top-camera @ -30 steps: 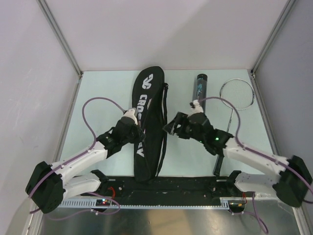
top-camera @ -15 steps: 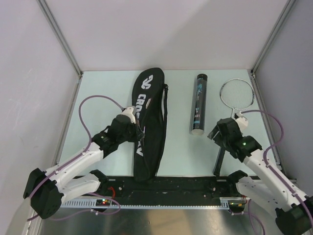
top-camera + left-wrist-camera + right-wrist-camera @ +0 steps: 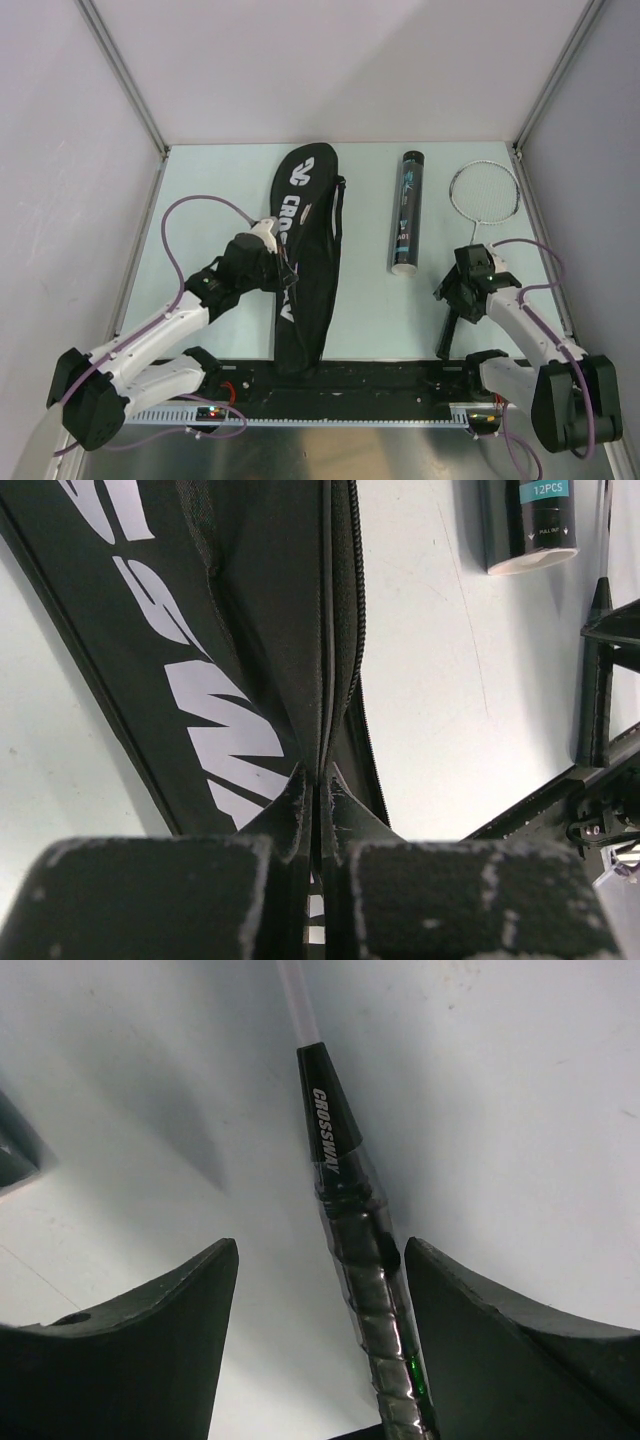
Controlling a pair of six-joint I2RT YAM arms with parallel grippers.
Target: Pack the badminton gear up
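Left gripper [image 3: 318,790] is pinched closed, arm stretched forward; right gripper [image 3: 320,1252] is spread wide.

I saw a black racket bag [image 3: 312,215] with white lettering, a black tube [image 3: 407,200] banded teal, and a silver-framed racket [image 3: 484,190] with black handle [image 3: 365,1260].

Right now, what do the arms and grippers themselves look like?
Left arm and right arm: white link shells, black joints, a looping purple cable each. Left gripper and right gripper: black wedge-shaped fingers; the left's pads are flecked white.
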